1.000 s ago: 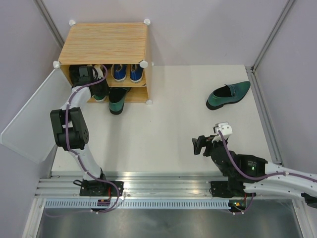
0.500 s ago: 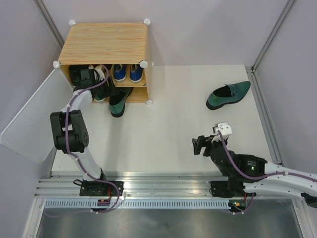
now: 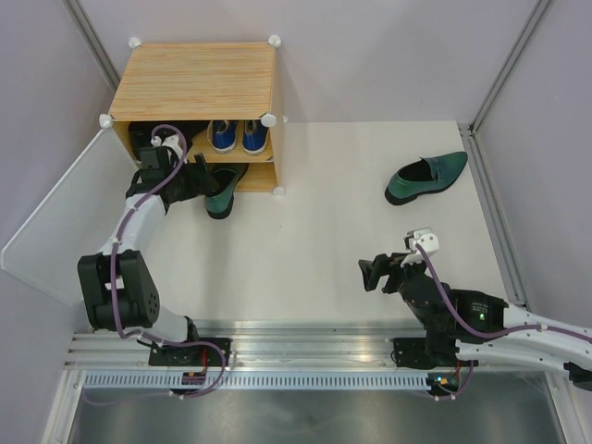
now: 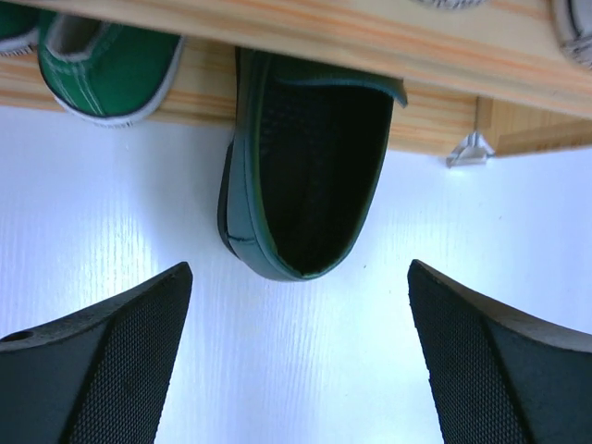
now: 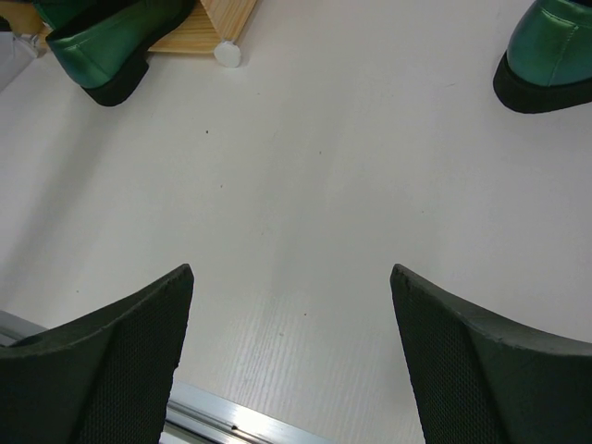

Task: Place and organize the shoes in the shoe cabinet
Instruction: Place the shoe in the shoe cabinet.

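Left pincer (image 4: 298,273) drawn back, spread wide, loafer (image 4: 310,176) heel outside cabinet (image 3: 194,81)

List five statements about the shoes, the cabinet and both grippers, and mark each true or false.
1. The left gripper is shut on the loafer at the cabinet. False: its jaws stand open and the loafer lies free ahead of them.
2. The blue sneakers sit on the upper shelf of the cabinet. True.
3. Both dark-green loafers are inside the cabinet. False: the other loafer lies out on the table, far to the right.
4. The loafer at the cabinet has its heel sticking out of the lower shelf. True.
5. The right gripper holds a shoe. False: it is open and empty over bare table.
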Robot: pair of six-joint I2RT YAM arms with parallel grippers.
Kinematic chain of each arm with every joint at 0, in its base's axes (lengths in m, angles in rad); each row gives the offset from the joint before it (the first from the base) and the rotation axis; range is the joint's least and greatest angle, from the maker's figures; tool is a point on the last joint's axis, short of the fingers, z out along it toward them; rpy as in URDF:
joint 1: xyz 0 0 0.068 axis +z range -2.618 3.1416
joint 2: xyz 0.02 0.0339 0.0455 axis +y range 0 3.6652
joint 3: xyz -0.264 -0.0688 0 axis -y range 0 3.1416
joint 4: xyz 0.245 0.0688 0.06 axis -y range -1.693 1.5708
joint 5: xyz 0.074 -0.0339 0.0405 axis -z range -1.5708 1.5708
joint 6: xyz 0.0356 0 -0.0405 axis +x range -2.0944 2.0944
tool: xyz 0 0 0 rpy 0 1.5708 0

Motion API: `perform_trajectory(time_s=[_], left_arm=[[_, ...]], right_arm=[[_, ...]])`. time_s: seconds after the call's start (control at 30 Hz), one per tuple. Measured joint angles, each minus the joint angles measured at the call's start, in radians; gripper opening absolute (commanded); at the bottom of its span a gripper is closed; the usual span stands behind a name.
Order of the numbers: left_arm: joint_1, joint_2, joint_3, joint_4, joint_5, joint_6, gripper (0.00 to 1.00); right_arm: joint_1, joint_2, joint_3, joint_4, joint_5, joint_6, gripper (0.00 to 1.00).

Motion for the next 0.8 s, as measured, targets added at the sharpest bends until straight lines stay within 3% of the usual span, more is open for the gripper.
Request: perform_trajectory(time_s=[0.17,0.57,0.8], left_arm=[[-0.059,0.027,-0.016,-0.055,-0.061,0.044,0.99],[-0.106,0.158,0.041,-0.106,-0.143,0.074,0.86],[-0.172,0.22,0.093,-0.106,-0.199,0.105,0.94]], right_arm=[[-0.001,-0.013,-0.002,0.0,-0.013,-0.002,0.9],[-0.001,-0.021,-0.014,0.007,-0.027,-0.007,0.9],[-0.001,-0.008,-0.014,0.008,-0.026,-0.012,0.91]])
